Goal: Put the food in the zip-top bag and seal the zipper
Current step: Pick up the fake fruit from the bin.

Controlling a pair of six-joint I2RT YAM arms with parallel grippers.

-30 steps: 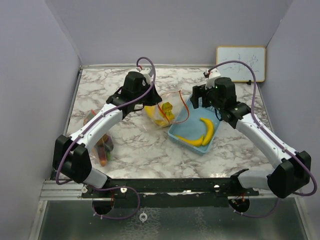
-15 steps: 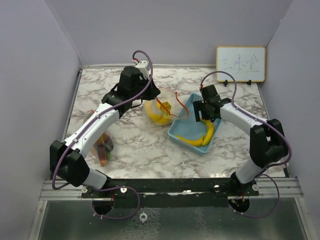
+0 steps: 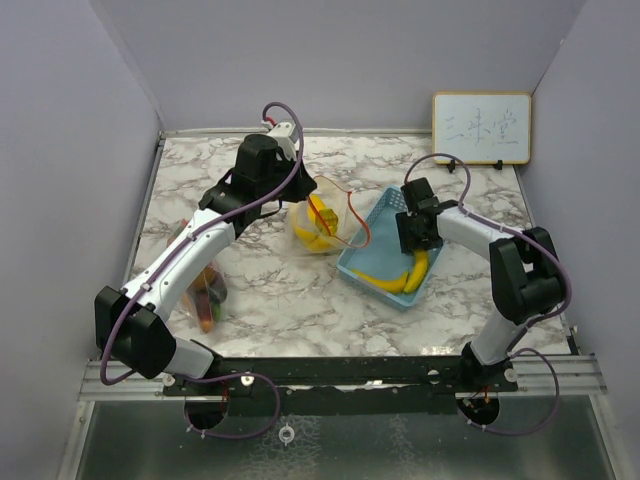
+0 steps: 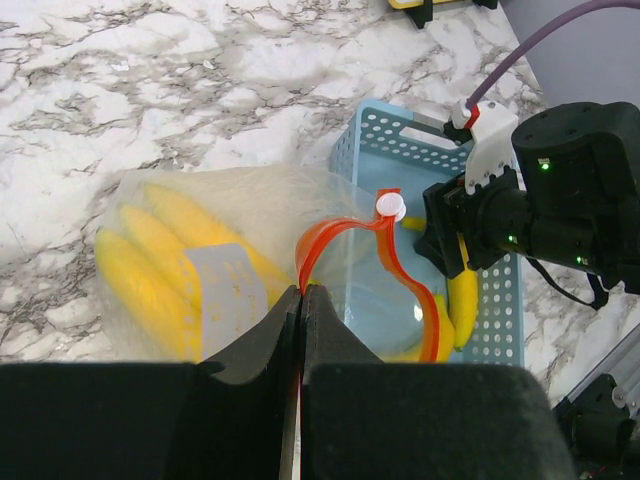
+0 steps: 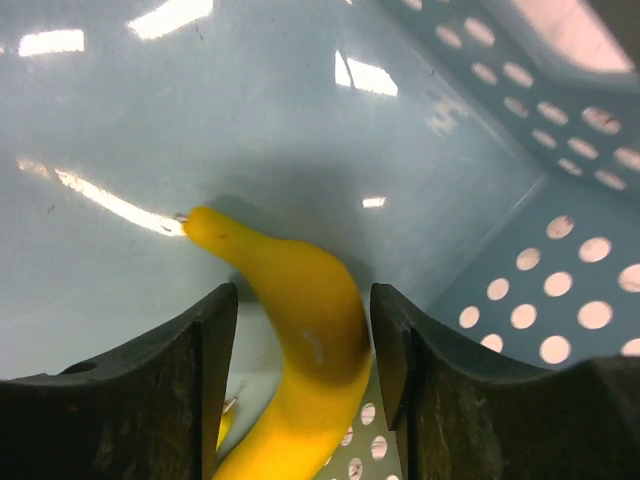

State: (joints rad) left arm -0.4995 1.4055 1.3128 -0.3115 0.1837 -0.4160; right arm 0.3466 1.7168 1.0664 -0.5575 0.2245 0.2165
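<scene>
On marble table (image 3: 262, 300), right gripper (image 5: 301, 296) straddles a banana (image 5: 303, 335) (jaws apart).

On the table (image 3: 270, 305), the zip-top bag (image 3: 322, 225) sits near centre with a bunch of bananas (image 4: 150, 270) inside. My left pincer (image 4: 302, 300) pinches the bag's rim. The basket (image 3: 372, 248) lies just beside the bag at 3 o'clock and holds loose bananas (image 3: 412, 270), one of them between my right pincer (image 5: 300, 300) fingers. A vegetable pile (image 3: 209, 298) lies at 8 o'clock, and a whiteboard (image 3: 481, 128) stands at 2 o'clock.
</scene>
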